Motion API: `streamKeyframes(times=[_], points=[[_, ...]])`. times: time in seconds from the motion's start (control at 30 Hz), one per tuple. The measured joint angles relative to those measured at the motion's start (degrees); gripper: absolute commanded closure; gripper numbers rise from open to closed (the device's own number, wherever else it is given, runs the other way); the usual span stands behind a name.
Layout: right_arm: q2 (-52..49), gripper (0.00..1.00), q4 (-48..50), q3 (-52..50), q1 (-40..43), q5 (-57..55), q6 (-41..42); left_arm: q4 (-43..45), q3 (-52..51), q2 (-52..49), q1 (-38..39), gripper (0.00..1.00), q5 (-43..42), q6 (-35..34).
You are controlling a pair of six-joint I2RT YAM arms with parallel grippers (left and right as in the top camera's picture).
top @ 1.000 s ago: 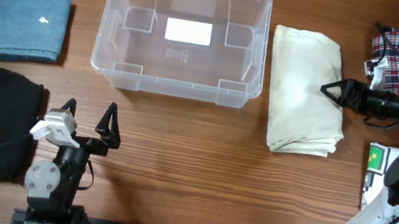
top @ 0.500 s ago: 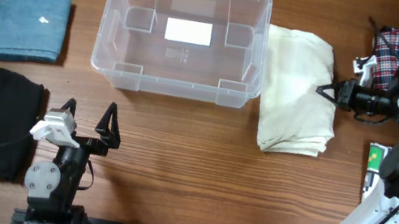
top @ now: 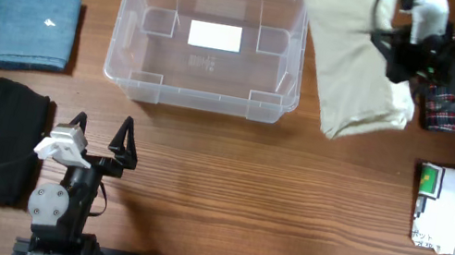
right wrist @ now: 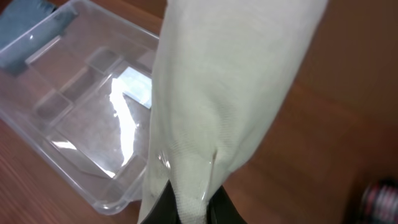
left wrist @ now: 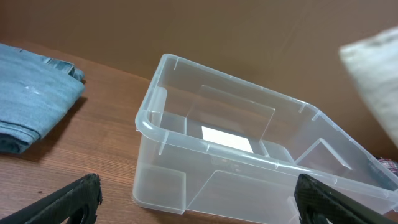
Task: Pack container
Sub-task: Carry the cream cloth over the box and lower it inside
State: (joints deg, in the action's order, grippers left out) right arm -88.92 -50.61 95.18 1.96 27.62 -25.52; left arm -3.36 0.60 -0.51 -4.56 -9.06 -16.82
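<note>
Container (top: 202, 76) clear, white label on base; right tool (right wrist: 185, 202) clamps cream cloth (top: 351, 65); left tool (top: 101, 129) agape.

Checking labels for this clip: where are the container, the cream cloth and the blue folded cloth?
container (top: 209, 73): overhead view, bare part of base.
cream cloth (top: 351, 65): overhead view, middle of fabric.
blue folded cloth (top: 35, 23): overhead view, centre.

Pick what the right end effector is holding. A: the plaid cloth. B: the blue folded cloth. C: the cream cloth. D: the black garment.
C: the right end effector is pinched on the cream cloth, which hangs from it near the container.
</note>
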Motion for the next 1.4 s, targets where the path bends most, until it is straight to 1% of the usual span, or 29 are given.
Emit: streamKeyframes(times=[0.13, 0.17, 0.23, 0.33, 0.43, 0.53, 0.63, 0.73, 0.87, 1.03, 1.2, 1.4], points=[[2.4, 0.96, 8.3, -0.1, -7.8, -9.3, -6.4, 0.0, 0.0, 0.0, 0.0, 0.0, 0.0, 0.0], [2.4, 0.96, 11.7, -0.1, -10.3, -11.3, -9.2, 0.0, 0.0, 0.0, 0.0, 0.0, 0.0, 0.0], [2.4, 0.96, 16.0, -0.2, -14.0, -12.9, -12.8, 0.0, 0.0, 0.0, 0.0, 0.0, 0.0, 0.0], [1.6, 0.96, 25.2, -0.2, -21.9, -14.2, -18.6, 0.0, 0.0, 0.0, 0.0, 0.0, 0.0, 0.0], [-2.4, 0.96, 33.3, -0.2, -28.0, -14.4, -22.6, 0.0, 0.0, 0.0, 0.0, 0.0, 0.0, 0.0], [-9.9, 0.96, 38.6, -0.2, -32.0, -15.2, -25.9, 0.0, 0.0, 0.0, 0.0, 0.0, 0.0, 0.0], [-17.6, 0.96, 41.6, -0.2, -34.0, -18.3, -29.1, 0.0, 0.0, 0.0, 0.0, 0.0, 0.0, 0.0], [-21.8, 0.96, 42.2, -0.2, -34.7, -21.8, -30.8, 0.0, 0.0, 0.0, 0.0, 0.0, 0.0, 0.0], [-23.5, 0.96, 43.5, -0.2, -34.7, -25.2, -34.8, 0.0, 0.0, 0.0, 0.0, 0.0, 0.0, 0.0], [-26.0, 0.96, 46.6, -0.2, -34.7, -26.4, -40.3, 0.0, 0.0, 0.0, 0.0, 0.0, 0.0, 0.0], [-29.7, 0.96, 47.3, -0.2, -34.4, -27.9, -45.6, 0.0, 0.0, 0.0, 0.0, 0.0, 0.0, 0.0], [-33.4, 0.96, 49.7, -0.2, -34.3, -28.2, -49.8, 0.0, 0.0, 0.0, 0.0, 0.0, 0.0, 0.0]])
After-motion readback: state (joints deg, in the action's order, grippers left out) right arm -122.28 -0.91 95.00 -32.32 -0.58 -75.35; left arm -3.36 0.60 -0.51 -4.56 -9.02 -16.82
